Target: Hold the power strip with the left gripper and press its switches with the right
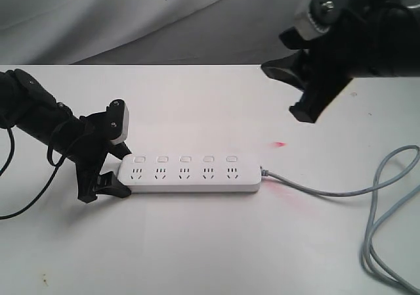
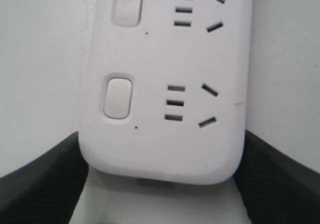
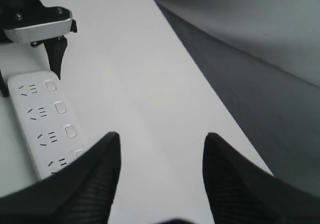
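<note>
Hold looks done: black left gripper (image 1: 117, 171) clamped on the long white plastic power strip (image 1: 190, 175), centre-left on the desk (image 1: 197, 249); next I close the grey-plated right gripper (image 1: 287, 90).

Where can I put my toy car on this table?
Bare patches: the table in front of the power strip, between the left arm and the grey cable; and behind the strip, to the far edge. Crowded: the strip's left end, clasped by the left gripper, and the right side, with cable loops. The right gripper hangs over the back right.
</note>
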